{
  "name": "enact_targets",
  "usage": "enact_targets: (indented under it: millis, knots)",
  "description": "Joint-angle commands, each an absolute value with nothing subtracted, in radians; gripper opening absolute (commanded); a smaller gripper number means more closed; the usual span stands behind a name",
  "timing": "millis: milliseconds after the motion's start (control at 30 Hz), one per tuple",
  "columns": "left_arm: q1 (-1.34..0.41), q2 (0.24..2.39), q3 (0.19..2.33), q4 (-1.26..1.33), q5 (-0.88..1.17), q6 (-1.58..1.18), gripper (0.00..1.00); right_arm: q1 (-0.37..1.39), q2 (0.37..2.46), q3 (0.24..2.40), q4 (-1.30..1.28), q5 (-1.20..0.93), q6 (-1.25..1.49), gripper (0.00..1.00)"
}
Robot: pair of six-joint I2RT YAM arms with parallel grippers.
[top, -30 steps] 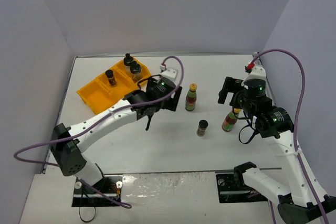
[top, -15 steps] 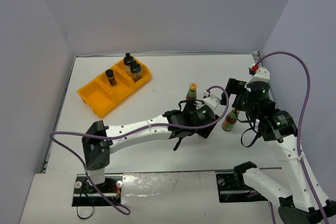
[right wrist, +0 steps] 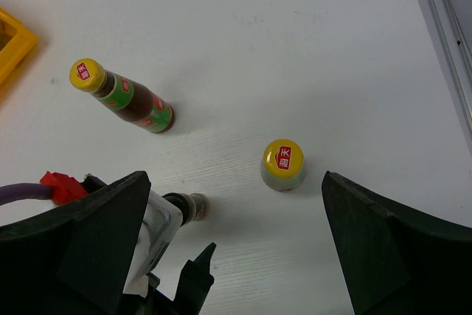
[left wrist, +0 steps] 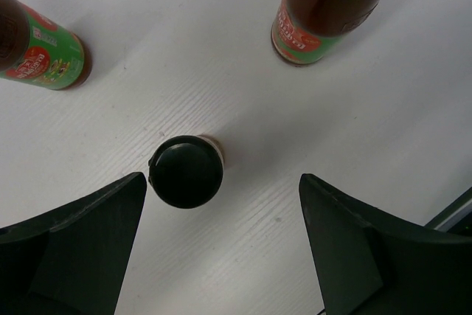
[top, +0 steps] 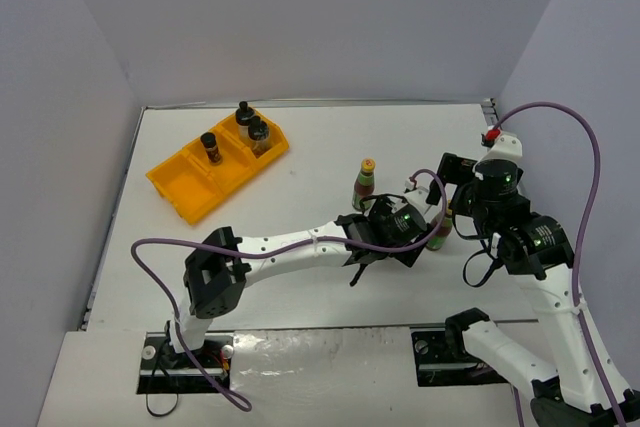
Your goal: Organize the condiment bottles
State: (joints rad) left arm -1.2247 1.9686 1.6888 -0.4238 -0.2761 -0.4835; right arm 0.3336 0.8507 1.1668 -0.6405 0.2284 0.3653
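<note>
A tiny black-capped spice jar (left wrist: pixel 186 171) stands on the white table between my left gripper's (left wrist: pixel 221 208) open fingers, nearer the left finger. In the top view the left gripper (top: pixel 382 245) hides it. Two slim yellow-capped sauce bottles stand close by, one (top: pixel 364 185) behind the left gripper and one (top: pixel 437 234) beside it to the right. My right gripper (right wrist: pixel 234 204) is open and empty, high above the right bottle (right wrist: pixel 283 164), which sits near its right finger. The orange tray (top: pixel 180 187) holds another spice jar (top: pixel 211 147) and two wider black-lidded jars (top: pixel 243 115) (top: pixel 258 132).
The tray stands at the back left, with its front-left compartment holding nothing. The left arm stretches across the table's middle. Grey walls close in the table on three sides. A metal rail (right wrist: pixel 442 27) runs along the right edge.
My left arm has swung from beside the tray to the right and now hangs over the loose spice jar. My right gripper has drifted slightly right.
</note>
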Motion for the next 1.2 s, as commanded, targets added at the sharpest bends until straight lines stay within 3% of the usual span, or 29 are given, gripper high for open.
enact_targets:
  millis: [0,667,1100,1167]
  knots:
    - [-1.203,1.97,1.743,-0.367,-0.256,-0.494,0.82,0.336,0.833,1.218,-0.615,0.239,0.36,1.0]
    - [-1.117,1.988,1.619,-0.26,-0.201,-0.526,0.8,0.336,0.83,1.221,-0.623,0.277,0.344,1.0]
    - [-1.12,1.979,1.578,-0.218,-0.168,-0.53,0.63,0.336,0.834,1.219,-0.623,0.287,0.341,1.0]
    - [-1.119,1.981,1.584,-0.219,-0.166,-0.525,0.55,0.337,0.834,1.222,-0.623,0.287,0.339,1.0]
